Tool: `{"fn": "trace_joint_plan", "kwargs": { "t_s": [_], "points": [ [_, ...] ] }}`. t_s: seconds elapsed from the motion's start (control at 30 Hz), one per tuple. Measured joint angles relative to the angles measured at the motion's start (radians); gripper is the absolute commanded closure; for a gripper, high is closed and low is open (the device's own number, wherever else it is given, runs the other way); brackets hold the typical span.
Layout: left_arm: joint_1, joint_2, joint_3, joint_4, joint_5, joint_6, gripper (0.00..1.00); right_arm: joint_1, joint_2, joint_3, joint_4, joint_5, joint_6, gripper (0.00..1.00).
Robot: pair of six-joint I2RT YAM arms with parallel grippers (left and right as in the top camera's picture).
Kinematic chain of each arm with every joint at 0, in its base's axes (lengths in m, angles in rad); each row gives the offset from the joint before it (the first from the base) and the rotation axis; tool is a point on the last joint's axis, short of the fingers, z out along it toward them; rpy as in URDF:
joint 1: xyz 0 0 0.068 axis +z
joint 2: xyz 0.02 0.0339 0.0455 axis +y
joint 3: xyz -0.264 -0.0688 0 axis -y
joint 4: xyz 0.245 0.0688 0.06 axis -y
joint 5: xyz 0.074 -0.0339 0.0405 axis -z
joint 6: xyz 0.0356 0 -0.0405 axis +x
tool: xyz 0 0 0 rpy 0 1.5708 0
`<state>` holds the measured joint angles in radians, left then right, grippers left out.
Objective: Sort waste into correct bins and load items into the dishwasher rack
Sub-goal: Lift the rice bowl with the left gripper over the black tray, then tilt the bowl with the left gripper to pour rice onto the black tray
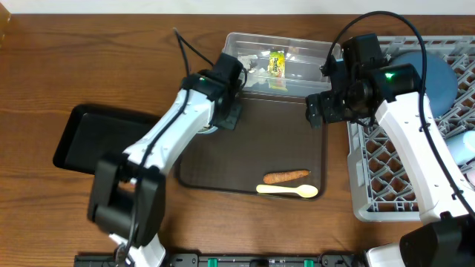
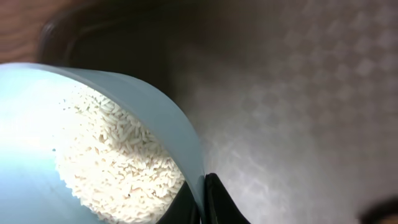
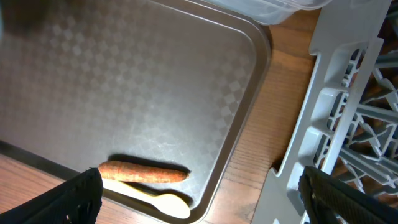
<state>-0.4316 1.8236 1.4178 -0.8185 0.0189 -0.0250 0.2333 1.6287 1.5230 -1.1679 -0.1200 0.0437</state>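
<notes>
Left pincer (image 2: 202, 199): clamped narrow on the rim of the pale blue bowl (image 2: 43, 99), one finger inside the wall, one outside.
Bowl contents: a heap of loose white rice grains (image 2: 118, 162) lying against the lower wall, just ahead of the fingers; the bowl is tilted.
Under left pincer: the far left corner of the brown serving tray (image 1: 252, 141).
Right pincer (image 3: 199, 180): spread wide, holding nothing, hanging over the tray's right edge.
Below right pincer: carrot piece (image 3: 144, 173) and cream spoon (image 3: 163, 200) side by side, touching, near the tray's front rim, between the two fingers as the wrist view sees them.
Beside its right finger: the light-grey dishwasher rack (image 3: 336, 106), with a greyish blue plate (image 1: 439, 80) in it.
Between the pincers, far side: clear plastic tub (image 1: 312, 53) holding a yellow-green wrapper (image 1: 277, 61).
Well to the left of left pincer: black tray (image 1: 93, 137).
</notes>
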Motion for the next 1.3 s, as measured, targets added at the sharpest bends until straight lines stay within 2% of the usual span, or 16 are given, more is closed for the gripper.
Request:
{"fn": "trace_joint_plan", "kwargs": {
  "t_s": [0.2, 0.37, 0.67, 0.93, 1.3],
  "points": [
    [0.043, -0.086, 0.000, -0.045, 0.004, 0.000, 0.94, 0.000, 0.000, 0.000, 0.000, 0.000, 0.000, 0.01],
    [0.170, -0.151, 0.000, -0.066, 0.083, 0.000, 0.94, 0.000, 0.000, 0.000, -0.002, 0.000, 0.000, 0.01],
    [0.517, -0.178, 0.000, -0.083, 0.395, 0.008, 0.94, 0.000, 0.000, 0.000, -0.019, 0.000, 0.000, 0.01],
    [0.808, -0.177, -0.023, -0.100, 0.698, 0.084, 0.94, 0.000, 0.000, 0.000, -0.025, 0.000, 0.000, 0.01],
    [1.049, -0.177, -0.214, 0.014, 0.993, 0.116, 0.94, 0.000, 0.000, 0.000, -0.026, 0.000, 0.000, 0.01]
  ]
}}
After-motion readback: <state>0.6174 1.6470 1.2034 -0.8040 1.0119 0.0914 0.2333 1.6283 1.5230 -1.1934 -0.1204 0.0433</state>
